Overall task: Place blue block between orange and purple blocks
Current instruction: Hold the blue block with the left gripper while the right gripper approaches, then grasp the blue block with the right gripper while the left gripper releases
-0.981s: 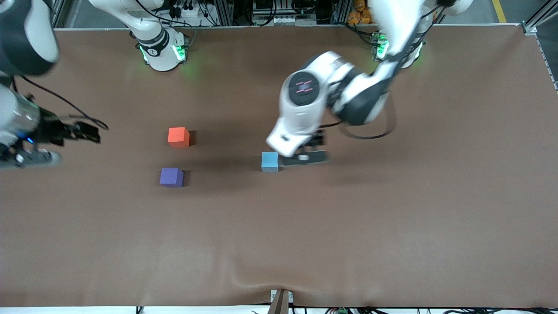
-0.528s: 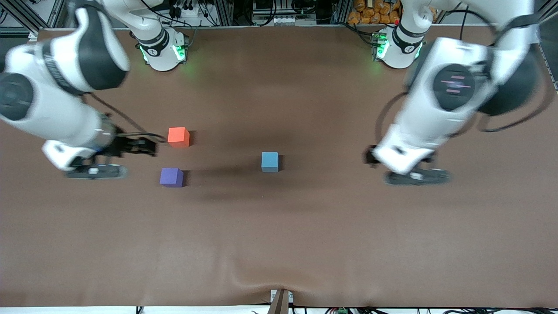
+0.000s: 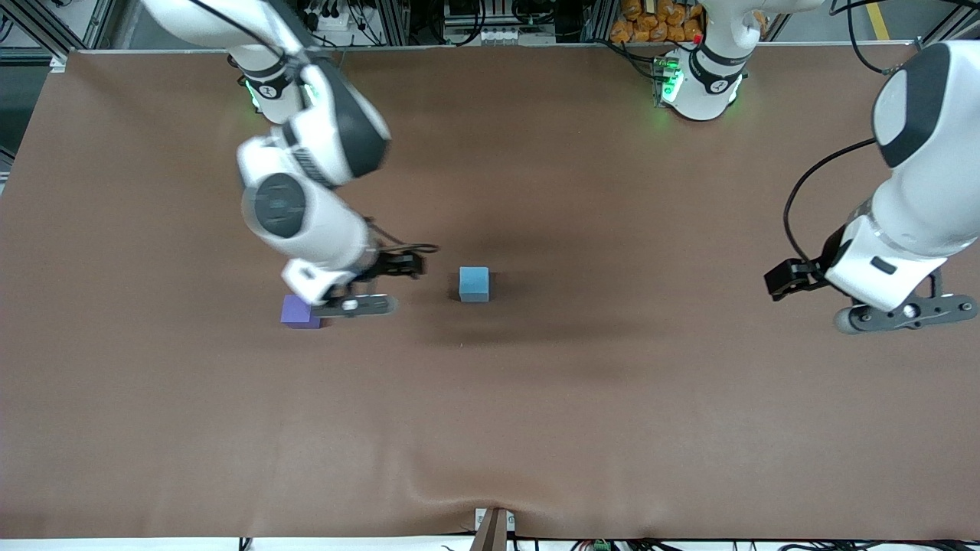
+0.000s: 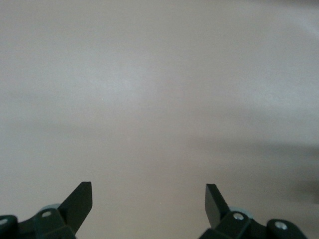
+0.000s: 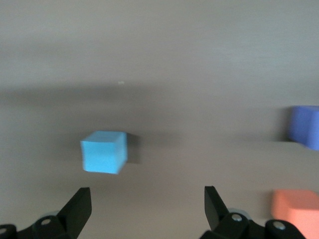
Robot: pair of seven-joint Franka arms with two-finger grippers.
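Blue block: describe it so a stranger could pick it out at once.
On the brown table, near the middle, the blue block sits alone beside the right gripper. It is light sky-blue, unlike the darker purple block toward the right arm's end.

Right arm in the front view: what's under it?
The right arm covers the orange block there entirely and part of the purple block. The right wrist view shows the orange block on the table. The blue block sits uncovered.
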